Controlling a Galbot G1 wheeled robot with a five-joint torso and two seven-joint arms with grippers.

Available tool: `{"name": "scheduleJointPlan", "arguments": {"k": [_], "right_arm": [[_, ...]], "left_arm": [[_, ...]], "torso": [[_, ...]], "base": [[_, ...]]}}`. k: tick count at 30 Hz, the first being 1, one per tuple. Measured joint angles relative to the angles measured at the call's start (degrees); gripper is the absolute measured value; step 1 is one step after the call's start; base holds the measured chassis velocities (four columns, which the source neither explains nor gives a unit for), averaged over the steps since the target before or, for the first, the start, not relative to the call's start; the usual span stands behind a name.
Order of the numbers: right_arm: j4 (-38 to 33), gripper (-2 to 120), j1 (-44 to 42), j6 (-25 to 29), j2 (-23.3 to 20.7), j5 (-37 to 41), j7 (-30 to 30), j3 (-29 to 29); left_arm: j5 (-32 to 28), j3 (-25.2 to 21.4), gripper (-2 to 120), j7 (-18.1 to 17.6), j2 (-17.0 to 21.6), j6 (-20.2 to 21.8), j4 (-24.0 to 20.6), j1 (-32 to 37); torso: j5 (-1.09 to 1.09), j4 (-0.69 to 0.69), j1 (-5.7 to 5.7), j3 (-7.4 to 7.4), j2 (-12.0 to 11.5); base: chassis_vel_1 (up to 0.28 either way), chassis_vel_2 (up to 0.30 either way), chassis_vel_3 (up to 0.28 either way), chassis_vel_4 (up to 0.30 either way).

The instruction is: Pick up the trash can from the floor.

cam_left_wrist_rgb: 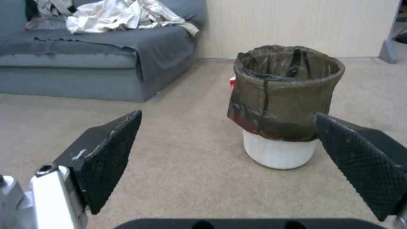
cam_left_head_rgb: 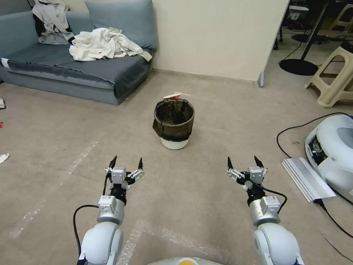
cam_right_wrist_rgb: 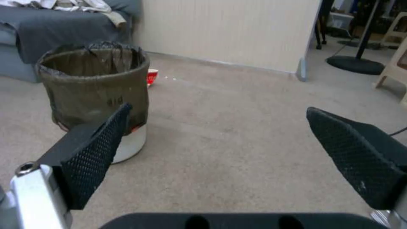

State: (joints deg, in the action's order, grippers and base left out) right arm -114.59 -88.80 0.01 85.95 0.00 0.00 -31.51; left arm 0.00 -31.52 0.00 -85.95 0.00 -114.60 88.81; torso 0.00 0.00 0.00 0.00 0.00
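The trash can is a small round white bin with a dark brown bag folded over its rim, standing upright on the beige floor ahead of me. My left gripper hovers open above the floor, short of the can and to its left. On the other side my right gripper is open too, short of the can and to its right. Neither touches it. From the left wrist the trash can stands between the black textured fingers. From the right wrist the trash can stands partly behind one finger.
A grey sofa with heaped clothes stands at the back left. A small red-and-white item lies right behind the can. A white rounded machine, a flat ribbed panel and cables lie at right, a beige stool beyond.
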Motion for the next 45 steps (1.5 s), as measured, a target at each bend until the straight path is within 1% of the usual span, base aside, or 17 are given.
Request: {"name": "scheduleJointPlan", "arguments": {"k": [23,24,26,27,28,30,31,32,34,35,36,37,39,40,45], "right_arm": [[0.0,100,0.0,0.0,0.0,0.0,0.0,0.0],[-0.04,100,-0.03,-0.09,0.0,0.06,0.0,-0.04],[-1.38,100,-0.42,-1.27,-0.03,0.81,0.18,-0.53],[-1.38,100,-0.42,-1.27,-0.03,0.81,0.18,-0.53],[-3.25,100,-0.9,-2.84,-0.13,1.82,0.44,-1.3],[-7.19,100,-1.93,-6.17,-0.36,3.95,1.03,-2.82],[-7.19,100,-1.93,-6.17,-0.36,3.95,1.03,-2.82],[-8.72,100,-2.36,-7.51,-0.43,4.8,1.28,-3.43],[-13.68,100,-3.67,-11.74,-0.71,7.49,1.99,-5.32],[-15.1,100,-4.05,-12.92,-0.76,8.26,2.19,-5.84],[-15.1,100,-4.05,-12.92,-0.76,8.26,2.19,-5.84],[-17.65,100,-4.72,-15.13,-0.9,9.65,2.57,-6.84],[-21.03,100,-5.64,-18.0,-1.08,11.47,3.05,-8.12],[-23.55,100,-6.31,-20.08,-1.2,12.8,3.42,-9.1],[-25.03,100,-6.72,-21.45,-1.27,13.67,3.66,-9.66]], "left_arm": [[0.0,-0.01,100,0.0,0.0,0.02,0.0,0.02],[-0.4,-0.16,100,0.0,-0.02,0.72,-0.9,0.29],[-2.21,-1.02,100,0.15,-0.16,3.73,-4.78,1.37],[-2.21,-1.02,100,0.15,-0.16,3.73,-4.78,1.37],[-3.32,-1.52,100,0.36,-0.25,5.64,-7.09,2.07],[-5.45,-2.47,100,0.71,-0.47,9.2,-11.48,3.36],[-5.45,-2.47,100,0.71,-0.47,9.2,-11.48,3.36],[-6.21,-2.8,100,0.86,-0.53,10.47,-13.08,3.82],[-8.52,-3.86,100,1.26,-0.74,14.39,-17.87,5.22],[-9.28,-4.19,100,1.4,-0.82,15.67,-19.47,5.7],[-9.28,-4.19,100,1.4,-0.82,15.67,-19.47,5.7],[-10.23,-4.67,100,1.55,-0.87,17.25,-21.75,6.4],[-10.11,-5.2,100,1.36,-0.66,16.51,-22.92,7.23],[-9.75,-5.32,100,1.21,-0.56,15.81,-22.93,7.51],[-9.41,-5.41,100,1.12,-0.45,14.48,-22.38,7.6]], "torso": [[0.0,0.0,0.0,0.0,0.0],[-0.01,0.0,0.0,0.0,0.0],[0.04,0.01,0.0,0.0,0.0],[0.04,0.01,0.0,0.0,0.0],[0.0,0.0,0.0,0.0,0.0],[0.0,0.0,0.0,0.0,0.0],[0.0,0.0,0.0,0.0,0.0],[0.0,0.0,0.0,0.0,0.0],[0.0,0.0,0.0,0.0,0.0],[0.0,0.0,0.0,0.0,0.0],[0.0,0.0,0.0,0.0,0.0],[0.0,0.0,0.0,0.0,0.0],[0.03,0.0,0.0,-0.01,0.0],[-0.04,0.0,0.0,-0.01,0.0],[0.0,0.0,0.0,-0.01,0.0]], "base": [[0.0,0.0,0.0,0.0],[0.0,0.0,0.0,0.0],[0.0,0.0,0.0,0.0],[0.0,0.0,0.0,0.0],[0.0,0.0,0.0,0.0],[0.0,0.0,0.0,0.0],[0.0,0.0,0.0,0.0],[0.0,0.0,0.0,0.0],[0.0,0.0,0.0,0.0],[0.0,0.0,0.0,0.0],[0.0,0.0,0.0,0.0],[0.0,0.0,0.0,0.0],[0.0,0.0,0.0,0.0],[0.0,0.0,0.0,0.0],[0.0,0.0,0.0,0.0]]}}
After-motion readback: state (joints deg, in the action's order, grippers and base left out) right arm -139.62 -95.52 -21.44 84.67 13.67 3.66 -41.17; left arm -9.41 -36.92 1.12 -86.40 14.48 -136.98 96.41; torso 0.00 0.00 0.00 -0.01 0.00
